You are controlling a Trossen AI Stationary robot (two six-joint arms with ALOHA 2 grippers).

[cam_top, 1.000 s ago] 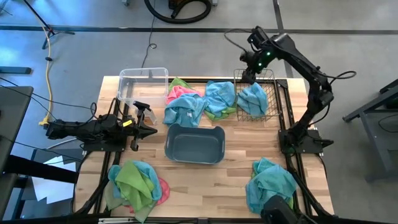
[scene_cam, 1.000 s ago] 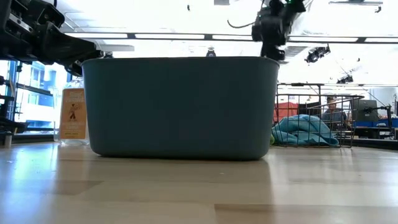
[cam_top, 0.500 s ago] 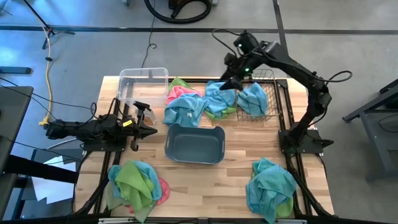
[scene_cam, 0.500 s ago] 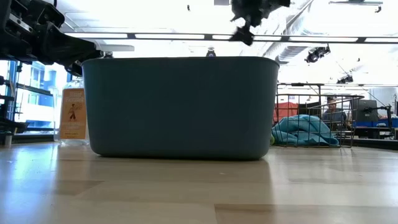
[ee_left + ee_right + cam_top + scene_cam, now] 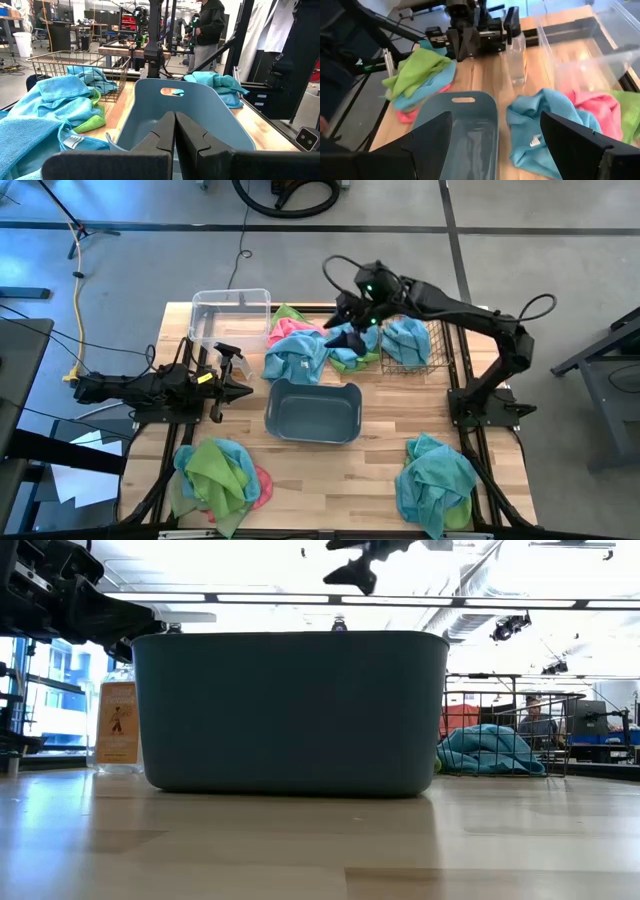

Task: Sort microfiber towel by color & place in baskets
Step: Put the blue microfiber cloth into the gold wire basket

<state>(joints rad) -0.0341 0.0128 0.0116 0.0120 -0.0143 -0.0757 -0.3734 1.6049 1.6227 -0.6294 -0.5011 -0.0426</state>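
Three baskets stand on the table: a clear bin [image 5: 230, 318] at the far left, a grey-blue tub [image 5: 313, 412] in the middle, and a wire-mesh basket [image 5: 410, 335] at the far right with a blue towel [image 5: 407, 340] lying in it. Blue, pink and green towels [image 5: 305, 345] lie in a heap between bin and wire basket. My right gripper [image 5: 348, 333] hangs open above that heap's blue towel [image 5: 545, 125]; its fingers [image 5: 430, 135] stand wide apart. My left gripper [image 5: 240, 390] rests shut at the table's left, pointing at the tub [image 5: 180, 115].
Two more towel heaps lie near the table's near edge, one at the left [image 5: 215, 475] and one at the right [image 5: 435, 475]. A spray bottle [image 5: 118, 725] stands by the left arm. People [image 5: 207, 30] are in the room beyond the table.
My right gripper has swung from above the wire basket toward the table's left and now hangs over the blue towels in the far middle heap. The towels and baskets have stayed where they were.
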